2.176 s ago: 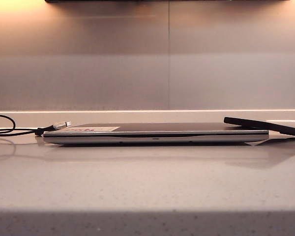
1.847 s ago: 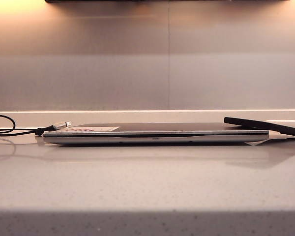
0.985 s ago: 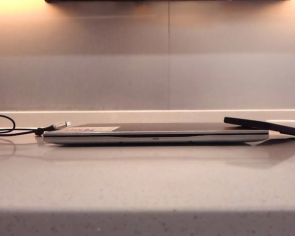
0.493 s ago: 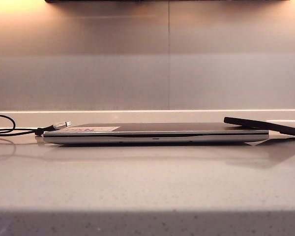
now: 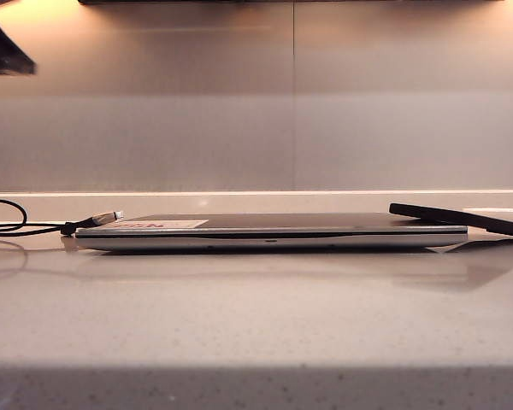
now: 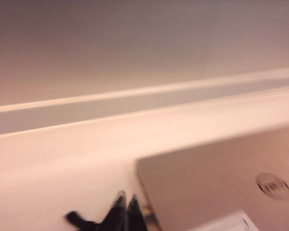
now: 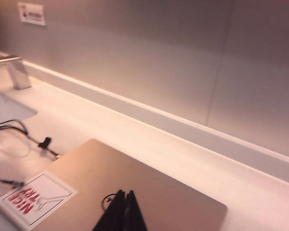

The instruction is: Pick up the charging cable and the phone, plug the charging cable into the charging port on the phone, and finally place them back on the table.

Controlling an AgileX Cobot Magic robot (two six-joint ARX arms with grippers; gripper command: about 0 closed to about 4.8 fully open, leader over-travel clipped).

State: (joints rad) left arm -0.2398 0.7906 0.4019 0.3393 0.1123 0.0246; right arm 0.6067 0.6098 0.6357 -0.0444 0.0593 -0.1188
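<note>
Black fingers of the left gripper are pressed tight together with nothing between them. This gripper hangs by the far left corner of the laptop, just off its edge, above the charging cable. The picture from this wrist is blurry, so small things by the fingers are hard to tell apart. In the outside view a dark bit of an arm pokes in at the top left corner, high above the laptop.

The right gripper is closed too, and it holds nothing. It hangs over the flat lid of the laptop, not far from the red and white sticker on that lid.

The charging cable lies on the table just past the sticker end of the laptop. In the outside view the charging cable makes a loop left of the laptop, and its silvery plug tip points at the laptop's left end, very near it.

The phone is at the right end of the laptop. It is tilted, with one end resting on the laptop's top and the other end lower, off past the edge. The shiny speckled table lies under all of it.
</note>
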